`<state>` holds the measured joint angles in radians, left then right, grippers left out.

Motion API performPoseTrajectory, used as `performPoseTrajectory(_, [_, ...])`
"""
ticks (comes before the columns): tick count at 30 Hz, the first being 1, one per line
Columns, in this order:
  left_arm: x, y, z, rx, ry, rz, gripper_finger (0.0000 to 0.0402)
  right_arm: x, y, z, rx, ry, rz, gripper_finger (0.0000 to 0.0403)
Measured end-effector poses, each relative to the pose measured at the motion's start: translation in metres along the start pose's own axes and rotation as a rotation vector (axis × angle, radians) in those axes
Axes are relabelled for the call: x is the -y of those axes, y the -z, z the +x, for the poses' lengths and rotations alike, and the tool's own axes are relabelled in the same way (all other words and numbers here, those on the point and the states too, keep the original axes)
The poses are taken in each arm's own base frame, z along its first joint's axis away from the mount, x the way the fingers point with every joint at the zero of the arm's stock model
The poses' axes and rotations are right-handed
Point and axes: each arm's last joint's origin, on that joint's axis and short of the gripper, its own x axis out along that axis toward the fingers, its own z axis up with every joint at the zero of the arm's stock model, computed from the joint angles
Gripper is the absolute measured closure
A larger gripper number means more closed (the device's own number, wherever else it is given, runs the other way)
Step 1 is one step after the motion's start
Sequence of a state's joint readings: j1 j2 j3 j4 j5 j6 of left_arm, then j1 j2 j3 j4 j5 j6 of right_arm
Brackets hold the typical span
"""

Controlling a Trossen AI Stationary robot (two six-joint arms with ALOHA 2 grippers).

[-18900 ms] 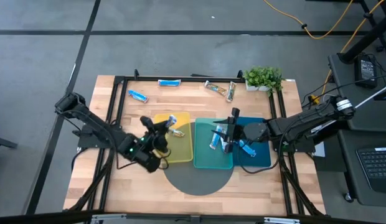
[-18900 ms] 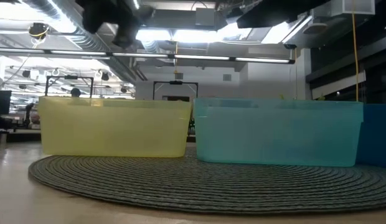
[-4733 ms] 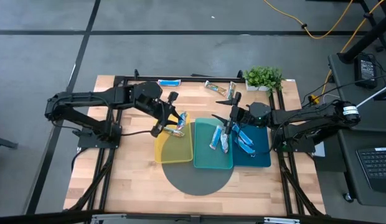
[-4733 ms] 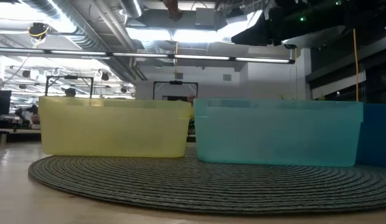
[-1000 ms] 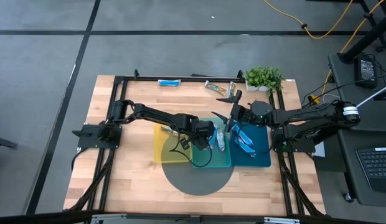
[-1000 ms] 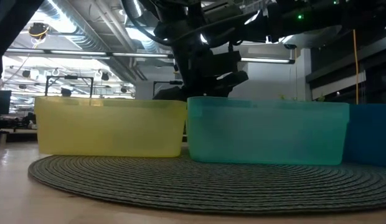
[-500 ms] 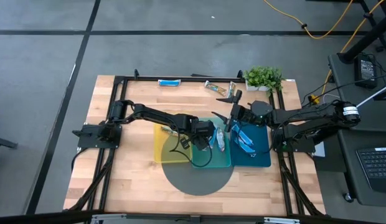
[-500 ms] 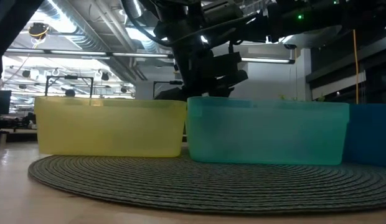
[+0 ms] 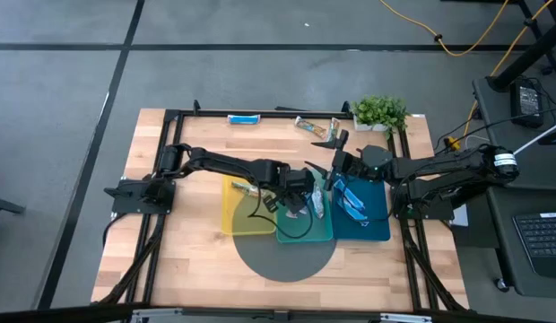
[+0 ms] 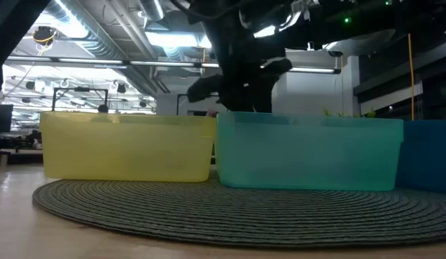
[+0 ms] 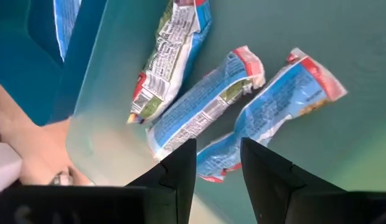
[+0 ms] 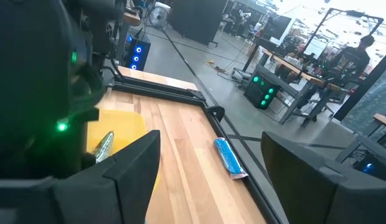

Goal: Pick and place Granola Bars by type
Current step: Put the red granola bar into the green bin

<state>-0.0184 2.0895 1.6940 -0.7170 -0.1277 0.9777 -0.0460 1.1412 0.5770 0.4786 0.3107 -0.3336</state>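
While the left arm is reaching across the table, its left gripper [image 9: 303, 199] is hovering over the translucent teal plastic tray [image 9: 296, 235], its two dark fingers [image 11: 179, 171] parted with nothing between them. Under it, the left wrist view is showing three blue-and-white wrapped granola bars [image 11: 205, 99] lying flat on the teal tray's floor, side by side and partly touching, all slanted the same way. Beside that tray, the translucent yellow plastic tray [image 9: 235, 221] is holding one silvery tan-brown wrapped bar [image 9: 246, 188] near its far edge, which is also showing in the right wrist view [image 12: 103, 145]. On the other side, the dark blue plastic tray [image 9: 375, 230] is holding bright blue wrapped bars [image 9: 352, 203]; how many are lying there cannot be counted from above. The right gripper [image 9: 334, 163] is waiting above the far edge of the teal and dark blue trays, its fingers [image 12: 132, 167] spread wide and empty. Along the far edge of the pale wooden table [image 9: 188, 269], three bars are lying outside the trays: one bright blue bar [image 9: 244, 118] alone, and two silvery tan-brown bars [image 9: 319, 128] close together near the small green potted plant [image 9: 379, 112]. The teal tray and part of the yellow tray are sitting on a round dark woven mat [image 10: 208, 212].
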Motion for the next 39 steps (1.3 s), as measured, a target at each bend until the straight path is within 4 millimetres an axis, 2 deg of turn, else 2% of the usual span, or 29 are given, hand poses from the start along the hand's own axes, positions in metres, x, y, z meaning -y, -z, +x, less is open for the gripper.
performPoseTrajectory(10, [0.001,0.011,-0.017,-0.042,0.121,-0.13,0.0284,0.0,0.0,0.0,-0.002,0.001,-0.001,0.0123])
performPoseTrajectory(17, [0.0,0.019,-0.045,-0.064,0.129,-0.199,0.0288,0.0,0.0,0.0,-0.002,0.0,-0.001,0.0123])
performPoseTrajectory(22, [-0.003,0.027,-0.082,-0.049,0.085,-0.256,0.0288,0.0,0.0,0.0,-0.002,0.0,-0.001,0.0123])
performPoseTrajectory(27, [-0.007,0.044,-0.13,-0.005,0.01,-0.351,0.0289,0.0,0.0,0.0,-0.002,0.001,-0.001,0.0123])
performPoseTrajectory(33, [-0.01,0.075,-0.199,0.088,-0.132,-0.485,0.0292,0.0,0.0,0.0,0.0,-0.001,0.0,0.0123])
performPoseTrajectory(39, [-0.005,0.115,-0.254,0.139,-0.269,-0.633,0.0291,-0.003,-0.002,-0.004,0.038,-0.142,-0.015,0.0123])
